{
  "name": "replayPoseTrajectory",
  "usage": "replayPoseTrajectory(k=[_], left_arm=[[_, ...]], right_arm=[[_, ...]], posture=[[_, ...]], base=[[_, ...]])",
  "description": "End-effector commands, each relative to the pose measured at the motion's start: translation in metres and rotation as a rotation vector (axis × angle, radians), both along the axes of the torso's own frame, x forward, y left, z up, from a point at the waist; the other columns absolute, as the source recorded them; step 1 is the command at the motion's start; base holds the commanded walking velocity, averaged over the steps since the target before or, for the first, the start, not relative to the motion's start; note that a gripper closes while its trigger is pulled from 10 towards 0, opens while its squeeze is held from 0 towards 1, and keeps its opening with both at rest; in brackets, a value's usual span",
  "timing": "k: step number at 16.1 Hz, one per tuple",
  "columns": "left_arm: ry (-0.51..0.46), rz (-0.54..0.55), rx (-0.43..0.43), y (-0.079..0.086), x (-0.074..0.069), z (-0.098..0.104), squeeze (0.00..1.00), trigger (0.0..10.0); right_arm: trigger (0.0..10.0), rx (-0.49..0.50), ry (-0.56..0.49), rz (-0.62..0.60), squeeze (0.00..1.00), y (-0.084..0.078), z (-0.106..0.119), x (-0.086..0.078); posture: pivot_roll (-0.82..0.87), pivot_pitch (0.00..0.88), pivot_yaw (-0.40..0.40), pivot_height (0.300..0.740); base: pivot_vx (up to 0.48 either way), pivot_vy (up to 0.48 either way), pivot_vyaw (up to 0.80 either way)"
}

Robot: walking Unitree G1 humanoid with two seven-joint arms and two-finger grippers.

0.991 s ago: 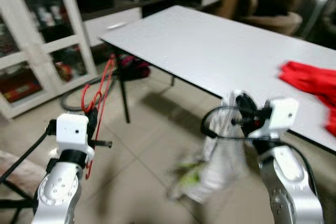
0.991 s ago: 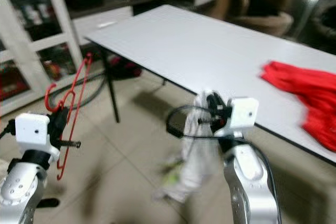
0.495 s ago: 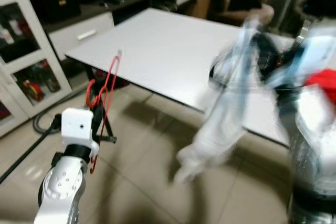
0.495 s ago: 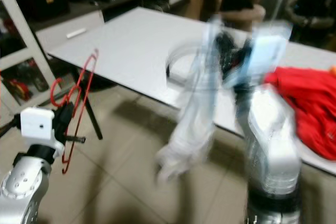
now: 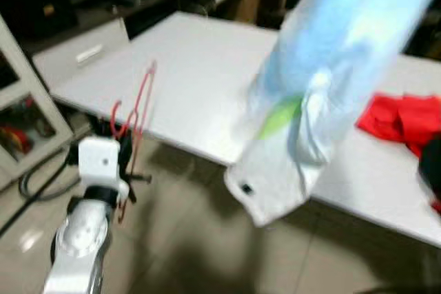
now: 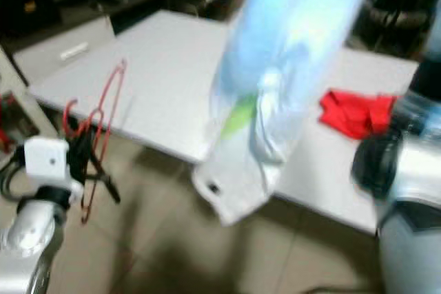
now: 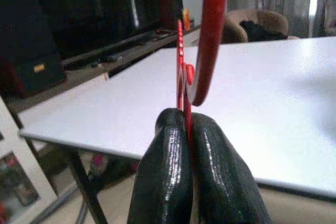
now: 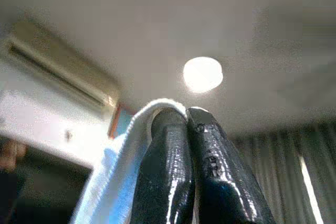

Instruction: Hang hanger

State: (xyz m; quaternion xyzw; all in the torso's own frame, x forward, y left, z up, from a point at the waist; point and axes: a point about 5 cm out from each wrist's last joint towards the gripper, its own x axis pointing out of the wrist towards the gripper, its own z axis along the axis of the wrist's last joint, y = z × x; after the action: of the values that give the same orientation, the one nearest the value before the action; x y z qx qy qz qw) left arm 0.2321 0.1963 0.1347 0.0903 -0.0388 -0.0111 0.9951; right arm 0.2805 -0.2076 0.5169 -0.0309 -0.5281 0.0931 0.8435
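Item one: our left gripper [image 7: 187, 129], fingers pressed together on the red hanger [image 5: 136, 111], which stands nearly upright above the floor, just before the near edge of the white table [image 5: 207, 80].

Item two: our right gripper [image 8: 186, 116], raised toward the ceiling, fingers clamped on a fold of the pale blue garment [image 5: 324, 67]. We see the cloth hanging down, blurred, in front of the table.

Item three: a red cloth [image 5: 403, 118] lying on the table's right side.
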Motion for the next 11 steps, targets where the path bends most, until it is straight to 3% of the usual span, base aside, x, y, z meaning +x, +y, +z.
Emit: replayPoseTrajectory(k=[1,3,5,6,8,9,11], left_arm=[[-0.009,0.023,0.013,0.007,-0.001,0.003,0.0,10.0],[-0.014,0.044,0.017,0.01,-0.004,0.004,0.0,10.0],[-0.011,0.057,0.02,0.011,-0.007,0.004,0.0,10.0],[-0.011,0.06,0.019,0.012,-0.008,0.004,0.0,10.0],[-0.009,0.055,0.03,0.013,-0.009,0.005,0.0,10.0],[-0.008,0.046,0.036,0.013,-0.008,0.006,0.0,10.0],[-0.01,0.026,0.034,0.012,-0.008,0.007,0.0,10.0]], right_arm=[[10.0,-0.053,0.014,0.01,0.0,0.009,-0.001,0.01],[10.0,-0.106,0.186,0.029,0.0,0.014,-0.039,0.044],[10.0,-0.153,0.416,0.112,0.0,0.024,-0.112,0.071],[10.0,-0.157,0.457,0.124,0.0,0.026,-0.127,0.076],[10.0,-0.254,0.701,0.112,0.0,0.034,-0.209,0.081],[10.0,-0.248,0.79,0.071,0.0,0.027,-0.239,0.079],[10.0,-0.234,0.855,0.039,0.0,0.02,-0.261,0.072]], posture=[[-0.11,0.0,-0.02,0.74],[-0.09,0.0,-0.038,0.74],[-0.08,0.0,-0.043,0.74],[-0.08,0.0,-0.043,0.74],[-0.07,0.0,-0.04,0.74],[-0.07,0.0,-0.038,0.74],[-0.07,0.0,-0.035,0.74]], base=[[0.48,0.0,0.0],[0.48,0.0,0.0],[0.48,0.0,0.0],[0.48,0.0,0.0],[0.48,0.0,0.0],[0.48,0.0,0.0],[0.474,0.0,0.0]])
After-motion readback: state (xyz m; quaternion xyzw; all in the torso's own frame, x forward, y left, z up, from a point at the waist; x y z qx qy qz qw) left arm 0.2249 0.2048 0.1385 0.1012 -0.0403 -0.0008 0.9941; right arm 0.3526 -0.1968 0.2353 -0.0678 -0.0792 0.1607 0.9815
